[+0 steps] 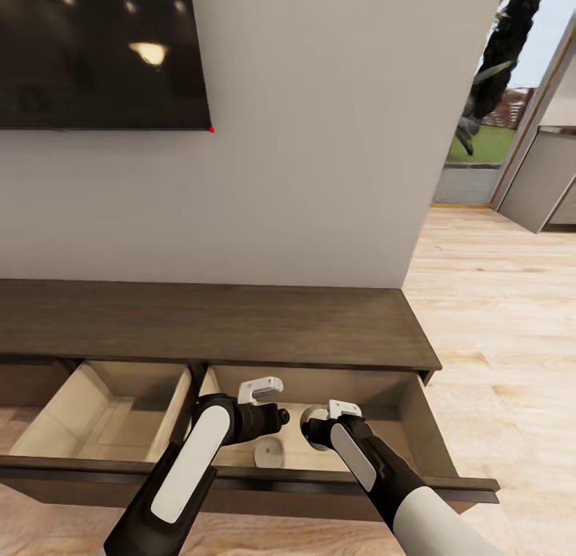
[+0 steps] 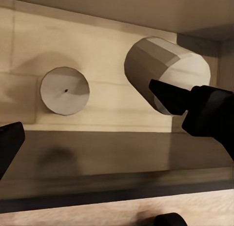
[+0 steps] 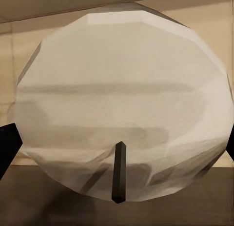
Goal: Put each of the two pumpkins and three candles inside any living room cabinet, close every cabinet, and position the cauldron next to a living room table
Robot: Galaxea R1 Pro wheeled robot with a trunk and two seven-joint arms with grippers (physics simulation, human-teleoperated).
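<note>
1. The long dark cabinet (image 1: 240, 324) runs across the middle of the head view, against a pale wall, with a black television (image 1: 100, 52) hanging in the upper left of the frame.
2. Two drawers are pulled out along the lower edge: the left drawer (image 1: 96, 420) shows a bare pale inside, and the right drawer (image 1: 416, 416) sits open beside it, lower centre.
3. Both arms reach down over the right drawer. The left gripper (image 1: 260, 390) is just left of centre, the right gripper (image 1: 342, 410) slightly right of it.
4. The right gripper is clamped on a grey-tan candle (image 3: 124, 104); in the right wrist view the candle's round end fills the frame, its dark wick (image 3: 118, 172) pointing at the camera, and the black fingers (image 3: 7, 148) press at either edge.
5. From the left wrist view that same held candle (image 2: 165, 72) hangs tilted above the drawer floor, upper right of the frame, with the right gripper's dark fingers across its lower end.
6. A second candle (image 1: 270, 452) stands upright on the pale floor of the right drawer, lower centre of the head view, and left of centre in the left wrist view (image 2: 65, 91).
7. The left gripper's fingers (image 2: 9, 143) stand spread wide, holding nothing.
8. Light wooden floor (image 1: 496, 316) stretches off to the right, towards a doorway with greenery beyond, upper right.
</note>
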